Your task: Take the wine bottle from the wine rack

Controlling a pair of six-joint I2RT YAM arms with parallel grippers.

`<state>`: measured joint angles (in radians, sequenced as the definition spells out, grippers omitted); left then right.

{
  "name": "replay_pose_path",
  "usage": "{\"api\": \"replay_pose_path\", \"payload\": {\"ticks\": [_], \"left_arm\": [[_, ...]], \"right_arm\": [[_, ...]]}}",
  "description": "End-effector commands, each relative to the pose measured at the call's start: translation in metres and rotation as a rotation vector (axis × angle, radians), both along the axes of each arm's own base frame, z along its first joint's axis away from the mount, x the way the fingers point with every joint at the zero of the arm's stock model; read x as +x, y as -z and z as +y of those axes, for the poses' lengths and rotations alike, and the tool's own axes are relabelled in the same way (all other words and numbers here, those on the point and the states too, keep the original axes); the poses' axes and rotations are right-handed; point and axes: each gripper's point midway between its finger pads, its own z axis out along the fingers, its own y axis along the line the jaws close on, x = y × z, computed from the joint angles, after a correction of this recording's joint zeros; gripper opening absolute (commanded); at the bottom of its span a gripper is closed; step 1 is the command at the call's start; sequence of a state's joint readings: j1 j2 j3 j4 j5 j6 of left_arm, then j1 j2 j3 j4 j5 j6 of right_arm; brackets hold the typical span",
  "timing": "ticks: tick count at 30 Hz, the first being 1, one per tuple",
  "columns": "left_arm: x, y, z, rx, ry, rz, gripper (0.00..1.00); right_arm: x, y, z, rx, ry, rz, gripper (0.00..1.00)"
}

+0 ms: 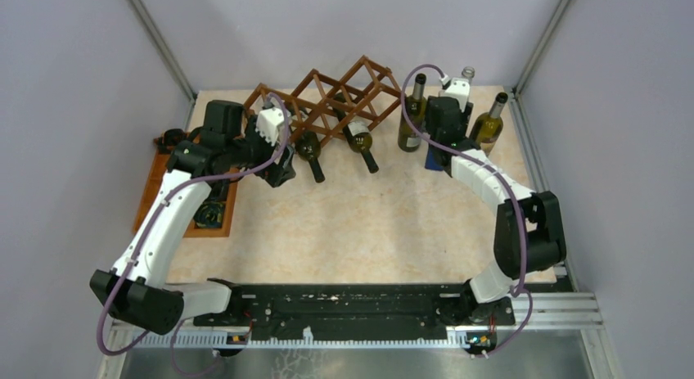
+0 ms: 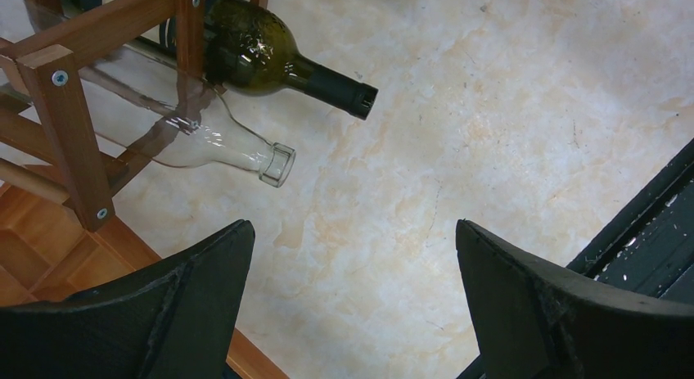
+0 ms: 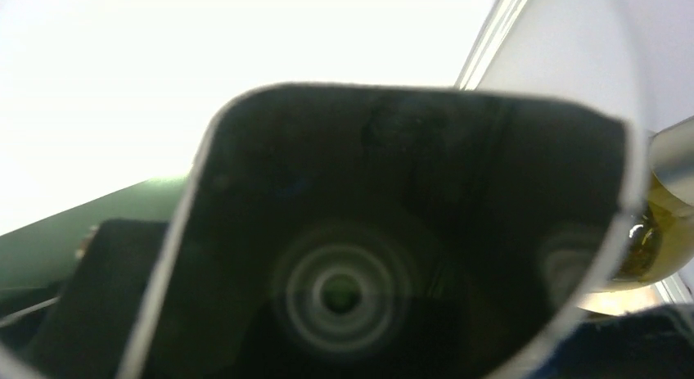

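The reddish-brown lattice wine rack (image 1: 340,97) stands at the back middle. Two dark green bottles lie in it, necks toward the front, one on the left (image 1: 309,154) and one on the right (image 1: 362,143). In the left wrist view the rack's post (image 2: 69,125) is at the upper left, with a clear bottle (image 2: 205,137) and a dark green bottle (image 2: 270,56) lying in it. My left gripper (image 1: 280,173) (image 2: 352,256) is open and empty, well above the clear bottle's mouth. My right gripper (image 1: 446,125) is at the back right; close glass fills its wrist view and hides its fingers.
Two green bottles stand at the back right, one (image 1: 412,113) left of the right wrist and one (image 1: 489,121) right of it. A clear bottle top (image 1: 467,72) shows behind the wrist. A blue mat (image 1: 434,162) lies below it. A flat orange-brown compartment tray (image 1: 155,182) lies at the left.
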<state>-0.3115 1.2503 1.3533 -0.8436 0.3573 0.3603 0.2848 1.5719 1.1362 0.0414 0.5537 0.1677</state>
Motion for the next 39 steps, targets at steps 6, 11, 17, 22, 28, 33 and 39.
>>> {"api": "replay_pose_path", "payload": {"ticks": [6, 11, 17, 22, 28, 33, 39], "left_arm": [[0.002, -0.018, -0.001, -0.04, -0.005, -0.054, 0.99], [0.001, -0.021, -0.001, -0.04, -0.008, -0.059, 0.99], [0.002, -0.027, -0.001, -0.046, -0.005, -0.07, 0.99], [0.002, -0.032, -0.001, -0.06, -0.011, -0.073, 0.99], [0.008, -0.029, 0.001, -0.071, -0.023, -0.076, 0.99], [0.011, -0.027, 0.005, -0.078, -0.033, -0.074, 0.99], [0.009, -0.027, 0.008, -0.072, -0.029, -0.087, 0.99]], "right_arm": [[-0.003, -0.079, -0.004, 0.071, 0.012, -0.245, 0.63], [-0.017, -0.1, -0.006, 0.126, 0.027, -0.257, 0.85], [-0.048, -0.151, -0.007, 0.201, 0.002, -0.309, 0.99], [-0.076, -0.19, 0.012, 0.25, -0.078, -0.333, 0.99], [-0.102, -0.21, 0.095, 0.314, -0.373, -0.234, 0.94], [-0.106, -0.176, 0.161, 0.355, -0.612, -0.083, 0.93], [-0.089, -0.092, 0.206, 0.347, -0.728, 0.189, 0.93]]}}
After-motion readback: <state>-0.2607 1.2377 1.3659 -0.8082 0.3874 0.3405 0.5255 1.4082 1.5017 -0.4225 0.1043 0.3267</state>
